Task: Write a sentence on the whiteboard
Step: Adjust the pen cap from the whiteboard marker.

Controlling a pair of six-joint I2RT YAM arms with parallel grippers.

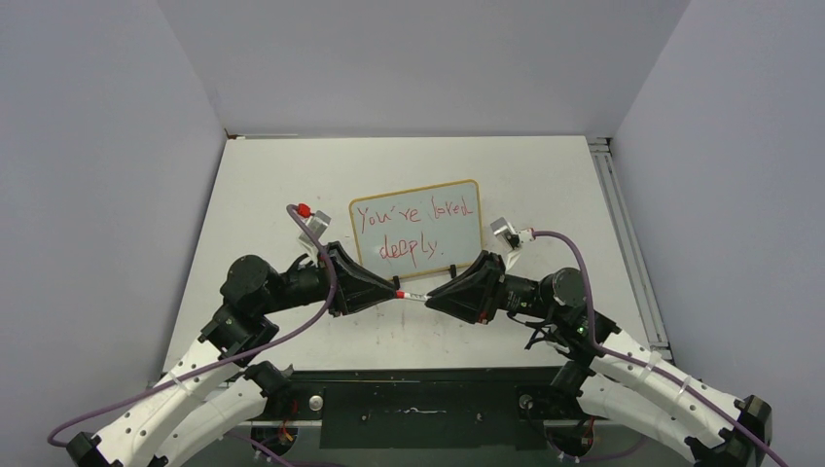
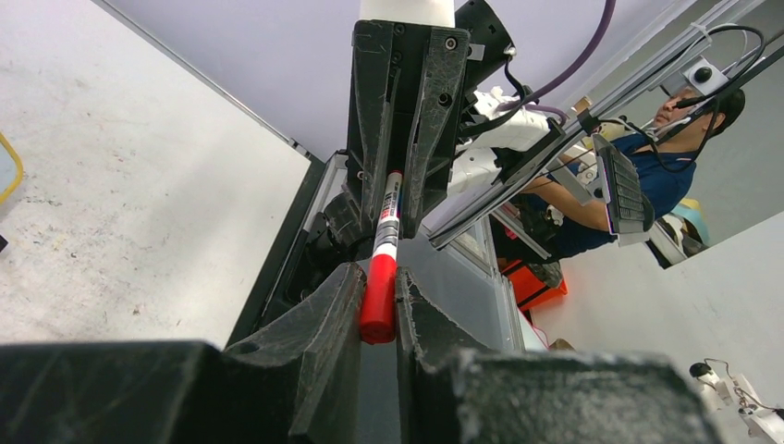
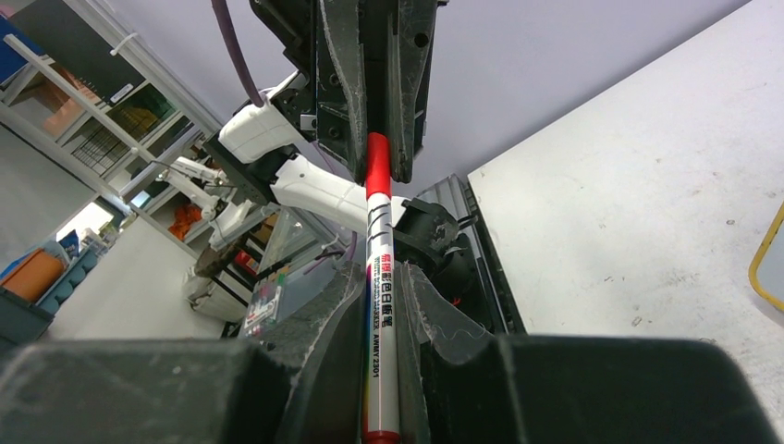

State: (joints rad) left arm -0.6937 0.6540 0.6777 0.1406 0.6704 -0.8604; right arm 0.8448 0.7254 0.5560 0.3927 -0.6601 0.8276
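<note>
Just in front of the whiteboard (image 1: 468, 244), which stands on the table (image 1: 272, 195) with the sentence (image 1: 414, 215) in red across it, the two grippers meet tip to tip on one marker (image 1: 412, 294). The left gripper (image 2: 377, 287) is pinched narrowly onto the red cap (image 2: 378, 310). The right gripper (image 3: 381, 277) is clamped tight on the white barrel (image 3: 382, 305), so the pen spans the gap between them.

Item: pair of six-joint arms.
- Left arm (image 1: 185, 389) and right arm (image 1: 647, 375): white shell links with rows of small round holes; black cylindrical joint housings; a small green light on each.
- Left hand (image 1: 392, 290) and right hand (image 1: 430, 295): matte black, wedge-shaped, with coarse-textured fingers (image 2: 324, 314) and recessed screws (image 2: 450, 43).
- Purple cable (image 1: 326, 297): one runs along each arm to a small white-grey wrist camera (image 1: 311, 226).
</note>
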